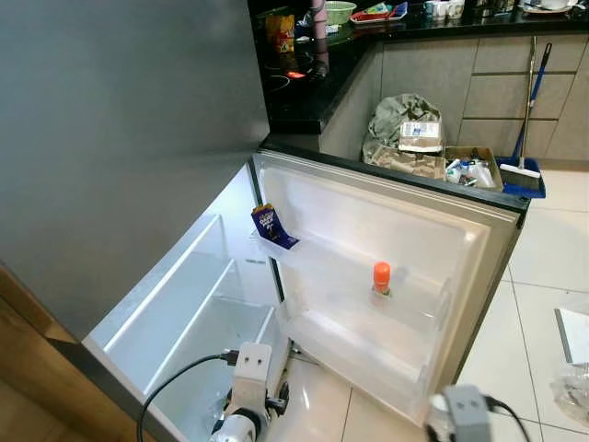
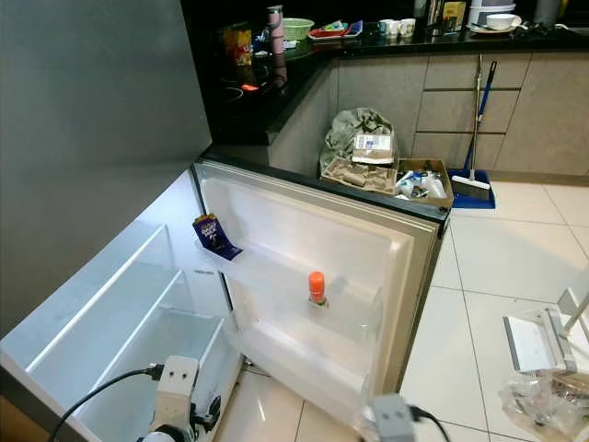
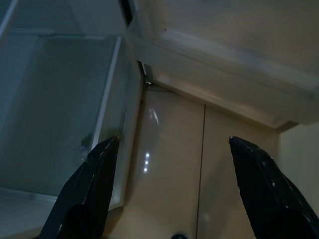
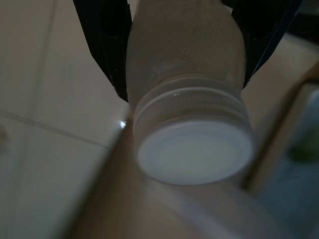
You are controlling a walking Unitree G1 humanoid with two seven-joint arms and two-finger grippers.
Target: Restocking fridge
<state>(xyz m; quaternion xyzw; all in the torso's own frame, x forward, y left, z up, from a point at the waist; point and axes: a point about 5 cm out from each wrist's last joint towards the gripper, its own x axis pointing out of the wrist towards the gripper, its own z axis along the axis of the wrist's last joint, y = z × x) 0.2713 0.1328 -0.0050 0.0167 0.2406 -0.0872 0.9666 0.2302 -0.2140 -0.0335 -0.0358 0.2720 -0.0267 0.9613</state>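
Right wrist view: right gripper (image 4: 179, 45) clenched on a bottle (image 4: 187, 79), jaws pressing either side of its frosted translucent body; wide white ribbed cap (image 4: 195, 144) toward the lens, pale floor tiles behind, blurred.

Left wrist view: left gripper (image 3: 174, 159) released, jaws wide apart over glossy floor (image 3: 169, 189), just beside the lower corner of the fridge (image 1: 175, 313) and the door's bottom edge.

Head views: door (image 1: 386, 267) swung fully open. Orange-capped bottle (image 1: 381, 279) on the upper door shelf, toward its outer end; blue packet (image 1: 267, 224) at the hinge-side end of the upper door shelf. Interior shelves lit. Tiled floor open beyond the door's free edge. Dark worktop (image 1: 304, 101) behind.
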